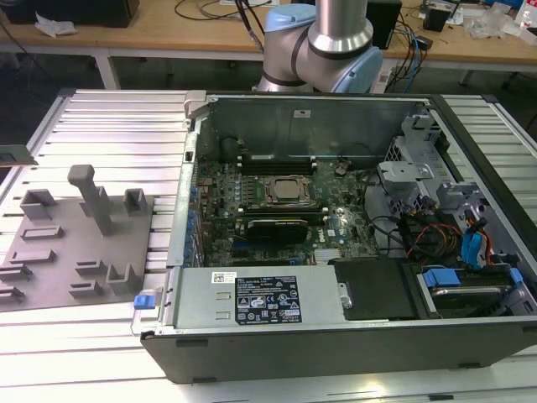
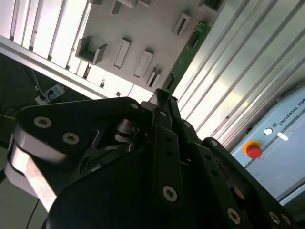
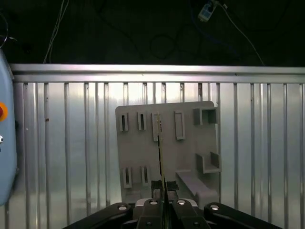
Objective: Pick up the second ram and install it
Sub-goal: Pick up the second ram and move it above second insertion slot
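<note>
The gripper [image 3: 163,187] is closed on the second ram [image 3: 160,152], with its two fingertips [image 3: 156,186] pressing on the flat sides of the stick. In the first wrist view the stick is seen edge-on, as one thin line that runs out from between the fingers. In the second wrist view the same stick shows its green board face and reaches away from the black finger links toward the plate. Beyond the stick lies the grey holder plate [image 3: 138,152], with several narrow pockets and some raised blocks. The free end of the stick is in line with one of the narrow pockets [image 3: 155,126]. The plate looks well apart from the claw, so I judge that the stick is lifted out and hangs free above it, though I cannot be fully sure that the end is clear. The plate rests on the ribbed metal table [image 3: 62,143]. Farther away, in the exterior view, the open computer case [image 1: 336,357] lies on the same table, to the exterior view's right of the plate. Inside it are the motherboard [image 1: 336,227], the processor socket [image 1: 281,190] and the long black memory slots [image 1: 277,159] just beside the socket. In my judgement the picking part is done. The installing part is not done, because the stick is over the plate and not at the slots.
</note>
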`<state>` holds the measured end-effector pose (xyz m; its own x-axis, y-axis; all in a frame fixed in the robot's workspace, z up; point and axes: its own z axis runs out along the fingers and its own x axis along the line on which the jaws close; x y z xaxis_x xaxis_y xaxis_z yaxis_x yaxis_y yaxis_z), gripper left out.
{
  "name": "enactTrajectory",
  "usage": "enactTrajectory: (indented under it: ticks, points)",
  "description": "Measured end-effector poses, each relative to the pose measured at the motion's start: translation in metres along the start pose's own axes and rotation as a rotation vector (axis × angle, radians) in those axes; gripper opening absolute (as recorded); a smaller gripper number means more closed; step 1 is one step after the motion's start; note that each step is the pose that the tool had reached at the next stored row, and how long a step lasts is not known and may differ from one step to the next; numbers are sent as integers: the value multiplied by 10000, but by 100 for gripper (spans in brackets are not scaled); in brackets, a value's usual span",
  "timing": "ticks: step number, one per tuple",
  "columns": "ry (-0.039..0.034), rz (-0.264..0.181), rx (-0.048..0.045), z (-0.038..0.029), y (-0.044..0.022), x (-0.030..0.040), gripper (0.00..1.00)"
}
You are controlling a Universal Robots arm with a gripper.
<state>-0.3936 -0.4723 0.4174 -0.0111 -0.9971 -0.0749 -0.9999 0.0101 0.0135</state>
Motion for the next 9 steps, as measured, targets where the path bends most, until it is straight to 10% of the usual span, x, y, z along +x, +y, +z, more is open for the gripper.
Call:
enactTrajectory:
  ticks: [9]
  points:
    - [48,1,-1,3,-312,-19,14]
